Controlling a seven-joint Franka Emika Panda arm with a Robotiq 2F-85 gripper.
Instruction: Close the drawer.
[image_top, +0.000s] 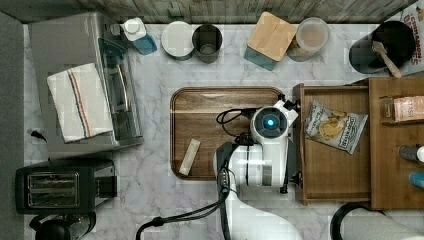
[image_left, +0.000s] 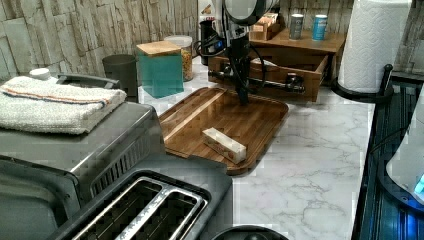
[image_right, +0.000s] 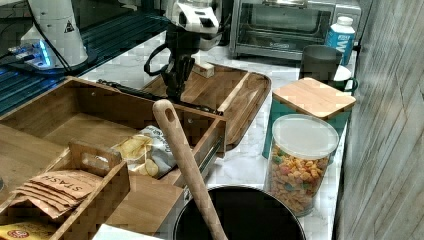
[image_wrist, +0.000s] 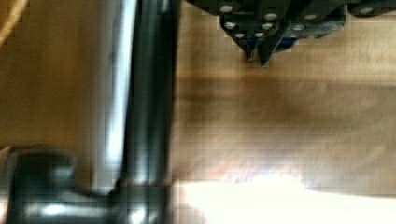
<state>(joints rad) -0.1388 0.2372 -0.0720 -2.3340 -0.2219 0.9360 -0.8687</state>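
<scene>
The drawer (image_top: 335, 170) is a shallow brown wooden box, pulled out from the wooden cabinet at the top view's right. A chip bag (image_top: 335, 125) lies inside it. Along its front runs a long dark metal handle bar (image_left: 265, 83), also seen as the bar (image_right: 150, 94) and close up as the bar (image_wrist: 149, 84). My gripper (image_left: 243, 100) hangs straight down just in front of that bar, over the wooden tray's edge, its tips near the tray surface. Its fingertips (image_wrist: 258, 52) are pressed together, shut on nothing. From above, my wrist (image_top: 270, 122) covers the fingers.
A dark rounded wooden tray (image_top: 200, 105) lies beside the drawer front with a small wrapped bar (image_top: 190, 156) on it. Jars, cups and a pot with a wooden spoon (image_right: 185, 165) line the wall. A toaster oven (image_top: 85, 85), a toaster (image_top: 55, 187) and a paper towel roll (image_left: 372, 45) stand around.
</scene>
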